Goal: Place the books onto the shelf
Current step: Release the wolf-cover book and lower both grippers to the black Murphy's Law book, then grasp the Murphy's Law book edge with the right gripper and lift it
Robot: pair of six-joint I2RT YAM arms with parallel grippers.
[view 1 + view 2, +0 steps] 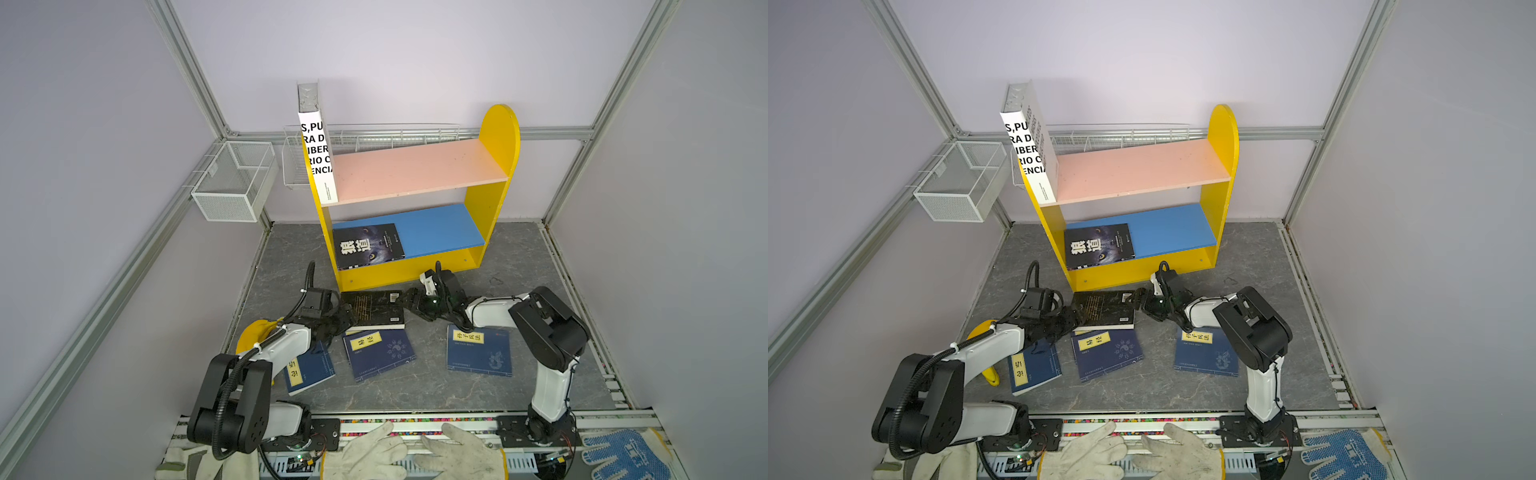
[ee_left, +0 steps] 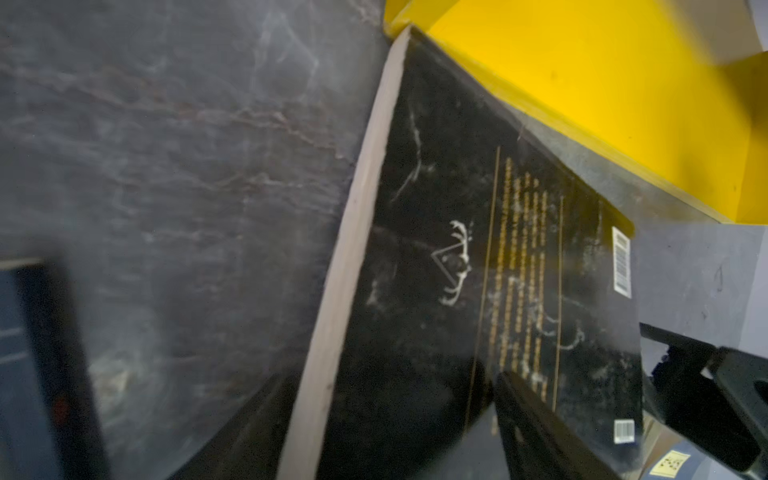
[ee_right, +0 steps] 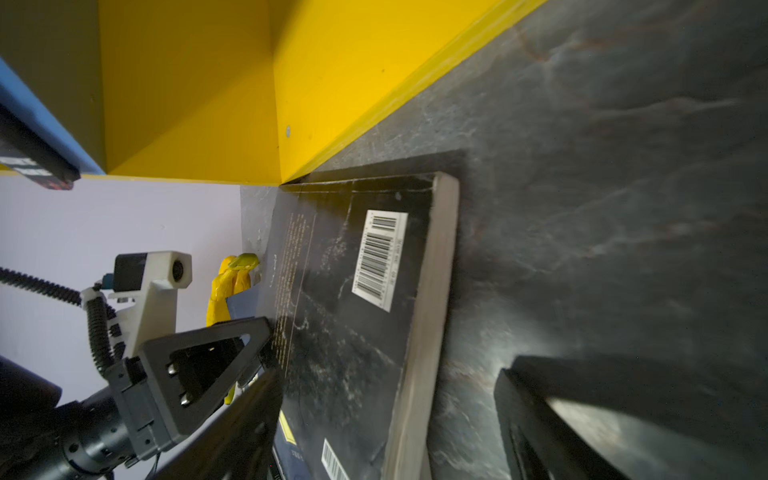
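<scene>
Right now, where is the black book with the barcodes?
In both top views the black book lies flat on the table in front of the shelf, between the left gripper and the right gripper.

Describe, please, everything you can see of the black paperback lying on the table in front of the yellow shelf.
The black paperback lies flat, back cover up, on the grey marbled table, just before the yellow shelf base. Its cover looks scuffed, with gold text and two white barcode labels; the page block is cream. Its near edge seems to overlap a navy book. The left gripper and right gripper, both open, flank its ends; contact unclear.
</scene>
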